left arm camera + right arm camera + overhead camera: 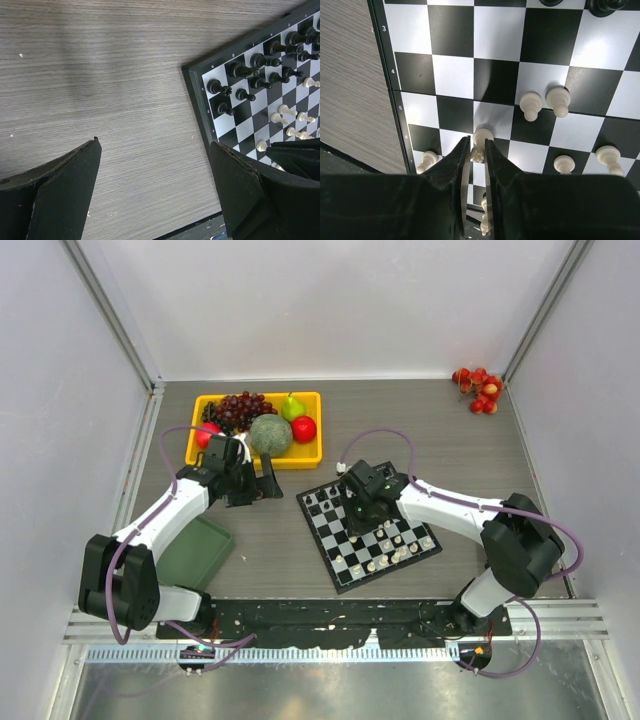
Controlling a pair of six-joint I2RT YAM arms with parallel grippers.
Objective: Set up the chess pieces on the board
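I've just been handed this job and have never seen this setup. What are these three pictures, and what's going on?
The top picture looks down on two robot arms bolted at the table's near edge. The other two come from cameras on each wrist. On the table lie a chessboard, a yellow tray of fruit, a green tray and red berries. The right gripper has its fingers closed around a white chess piece on the board. The left gripper hangs open over bare table beside the board, holding nothing.

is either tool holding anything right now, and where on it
The right tool pinches a white chess piece by its head, base sticking out. The left tool is open, empty.
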